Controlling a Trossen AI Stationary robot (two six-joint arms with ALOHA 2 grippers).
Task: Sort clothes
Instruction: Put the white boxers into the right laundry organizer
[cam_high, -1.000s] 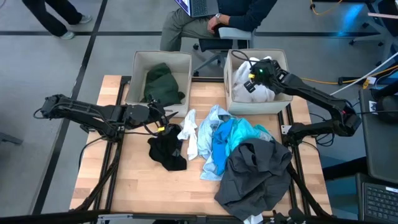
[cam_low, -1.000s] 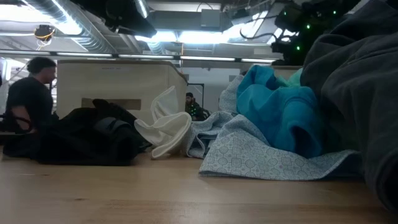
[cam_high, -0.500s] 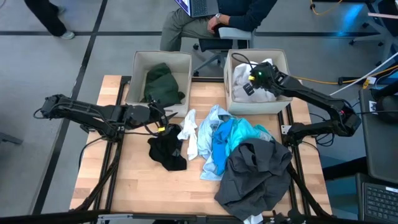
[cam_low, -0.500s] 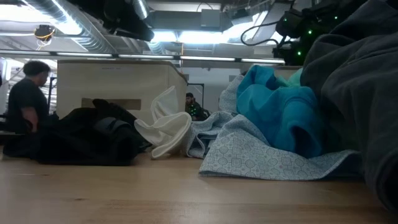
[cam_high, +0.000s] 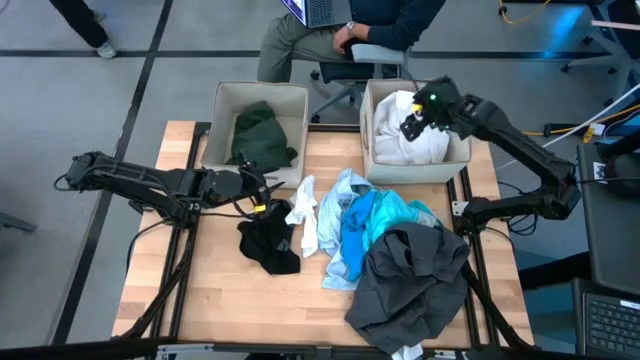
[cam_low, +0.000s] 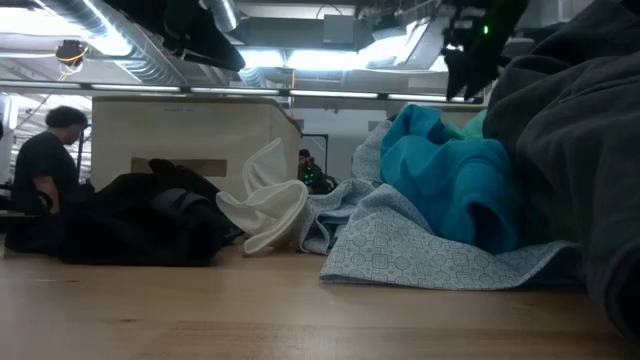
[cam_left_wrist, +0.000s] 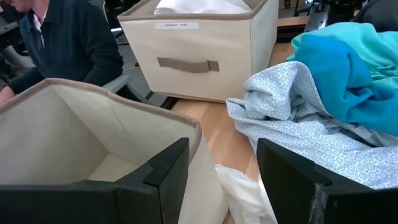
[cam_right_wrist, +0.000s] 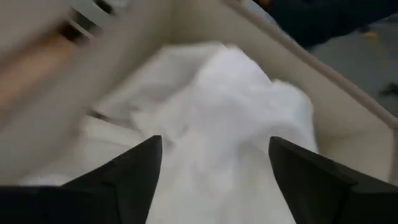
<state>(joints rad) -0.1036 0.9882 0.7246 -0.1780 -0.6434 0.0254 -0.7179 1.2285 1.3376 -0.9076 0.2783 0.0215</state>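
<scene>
A large white garment (cam_high: 408, 140) lies in the right beige bin (cam_high: 452, 160); it also shows in the right wrist view (cam_right_wrist: 224, 93). My right gripper (cam_high: 413, 122) hangs open above it, touching nothing. A dark green garment (cam_high: 262, 135) lies in the left beige bin (cam_high: 222, 120). On the table lie a small black garment (cam_high: 268, 243), a small white cloth (cam_high: 303, 213), a pale blue garment (cam_high: 345, 235), a turquoise one (cam_high: 375, 218) and a large dark grey one (cam_high: 410, 280). My left gripper (cam_high: 268, 190) is open and empty beside the left bin's near wall, above the black garment.
A seated person (cam_high: 365, 25) is just beyond the table's far edge, behind the bins. Another person (cam_low: 45, 165) shows in the room in the low view. Bare wood lies at the table's near left (cam_high: 200, 300). The right bin's handle side (cam_left_wrist: 186, 64) faces my left gripper.
My right gripper opened and rose from the white garment in the right bin. The white garment stays in the bin. The pile on the table has not moved.
</scene>
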